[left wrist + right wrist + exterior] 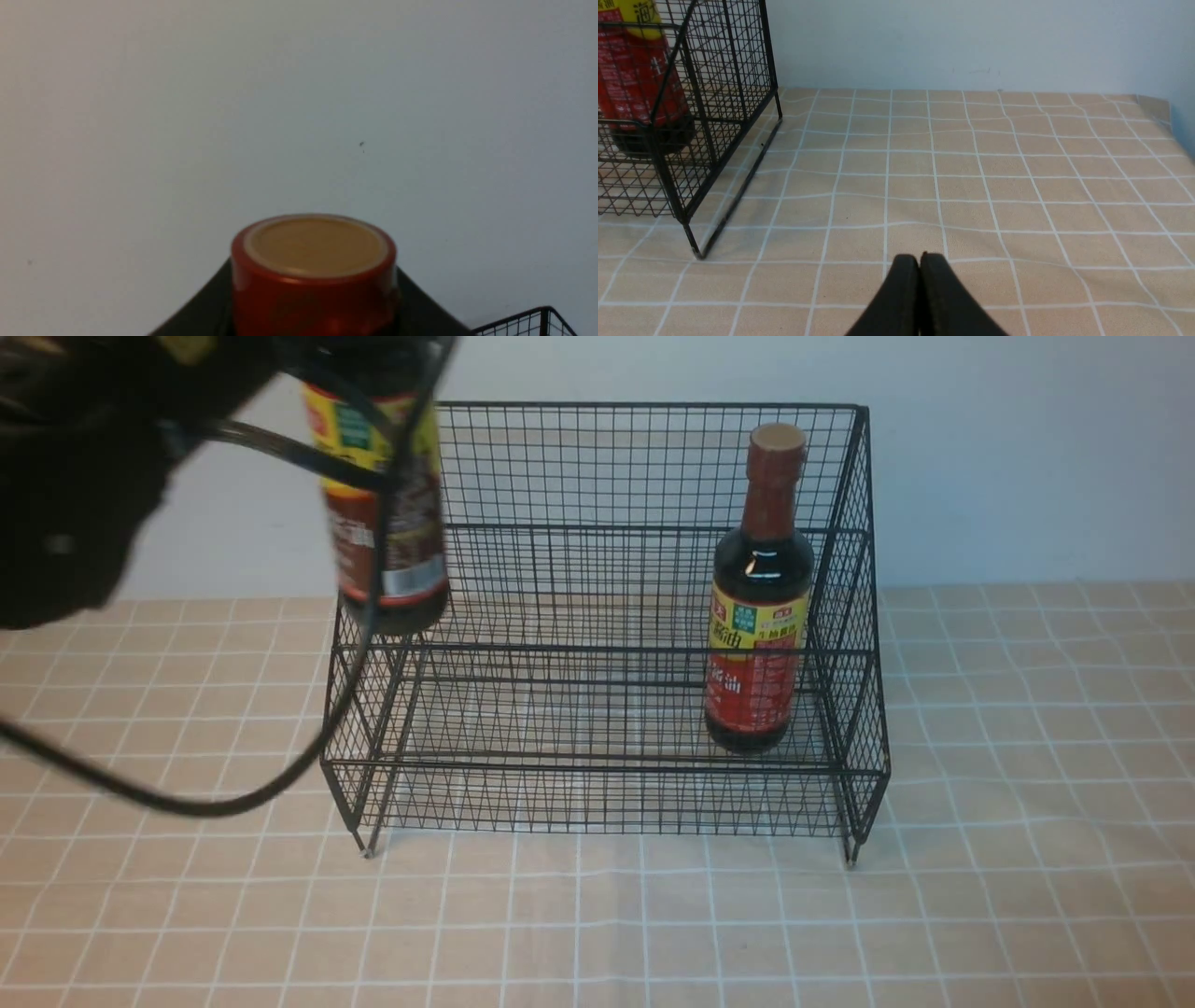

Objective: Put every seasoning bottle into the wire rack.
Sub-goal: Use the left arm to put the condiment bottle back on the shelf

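Hovering brown-label bottle (pixel 387 551), probably gripped, by wire rack (pixel 597 762)

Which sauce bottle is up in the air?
The dark glass bottle with the yellow-and-brown label, lifted at the black wire rack's left end. The red-labelled bottle stands inside.

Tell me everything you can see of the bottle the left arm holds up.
The lifted bottle is dark glass with dark liquid, its label yellow above and brown below, with a white patch near the base. It hangs roughly upright, blurred, in the air by the wire rack's left side; whether it touches the wires is unclear. The left claw holds its upper part; the red-brown cap, tan on top, shows between the claw's black fingers.
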`<action>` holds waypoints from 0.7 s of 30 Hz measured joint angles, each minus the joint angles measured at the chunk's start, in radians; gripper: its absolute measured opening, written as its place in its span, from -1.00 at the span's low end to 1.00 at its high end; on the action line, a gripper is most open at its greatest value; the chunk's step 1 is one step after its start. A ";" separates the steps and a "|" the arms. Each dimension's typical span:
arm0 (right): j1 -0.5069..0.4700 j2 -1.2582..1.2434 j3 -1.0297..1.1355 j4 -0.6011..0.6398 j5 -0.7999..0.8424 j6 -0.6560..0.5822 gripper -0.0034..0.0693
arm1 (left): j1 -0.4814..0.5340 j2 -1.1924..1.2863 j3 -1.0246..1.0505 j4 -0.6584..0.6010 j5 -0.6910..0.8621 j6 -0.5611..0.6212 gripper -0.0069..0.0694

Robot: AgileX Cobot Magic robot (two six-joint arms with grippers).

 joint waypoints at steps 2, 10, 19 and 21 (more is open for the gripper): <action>0.000 0.000 0.000 0.000 0.000 0.000 -0.94 | -0.001 0.042 -0.003 0.000 -0.026 0.001 -0.15; 0.000 0.000 0.000 0.000 0.000 0.000 -0.94 | -0.002 0.137 -0.006 0.000 0.049 0.001 -0.15; 0.000 0.000 0.000 0.000 0.000 -0.006 -0.94 | -0.002 0.183 -0.007 -0.002 0.253 0.001 -0.15; 0.000 0.000 0.000 0.000 0.000 -0.007 -0.94 | -0.002 0.198 -0.007 -0.002 0.304 0.001 -0.15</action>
